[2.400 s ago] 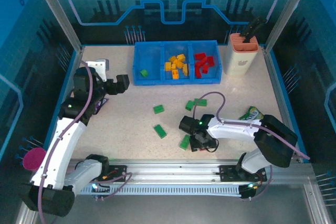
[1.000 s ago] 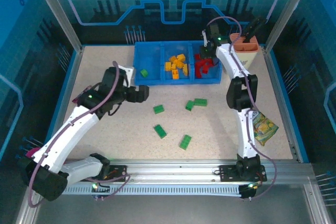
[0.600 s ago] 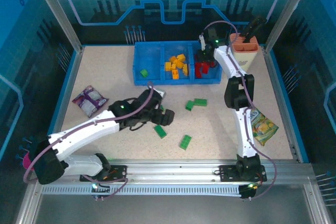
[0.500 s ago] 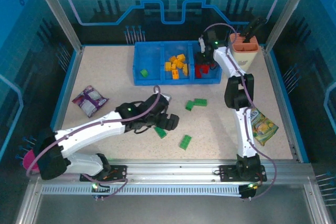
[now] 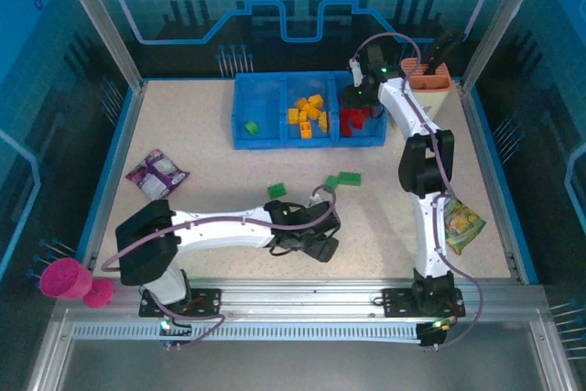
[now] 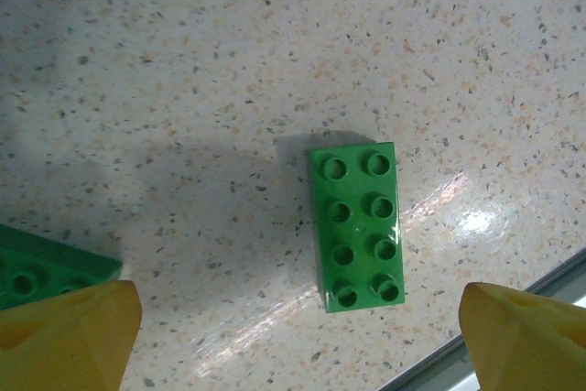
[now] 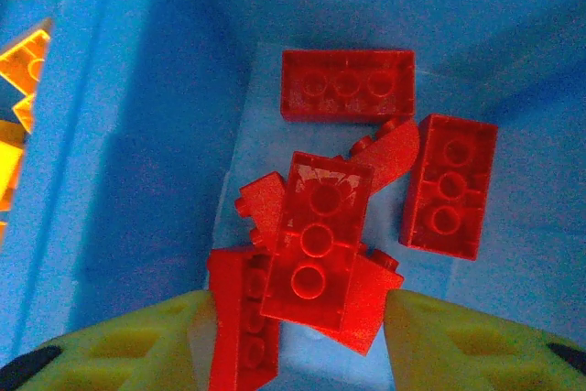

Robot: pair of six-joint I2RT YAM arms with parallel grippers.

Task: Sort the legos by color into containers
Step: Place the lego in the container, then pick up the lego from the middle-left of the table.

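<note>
Containers [image 5: 275, 142] sat along the tabletop's [image 5: 201, 135] far edge. The right hand [image 7: 298, 327] hung over the right-end compartment, jaws partly parted above the piled red legos [image 7: 316, 240]. Toward the near edge, the left hand [image 6: 295, 318] stood wide astride a flat green lego [image 6: 357, 226], not touching it.

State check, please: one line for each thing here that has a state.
left gripper, open, jaws either side of a flat green brick, not touching it.
right gripper, open above the red bricks.
right compartment, holds the red bricks.
middle compartment, holds orange-yellow bricks.
left compartment, holds one green piece.
loose green bricks, lying unsorted on the table.
</note>
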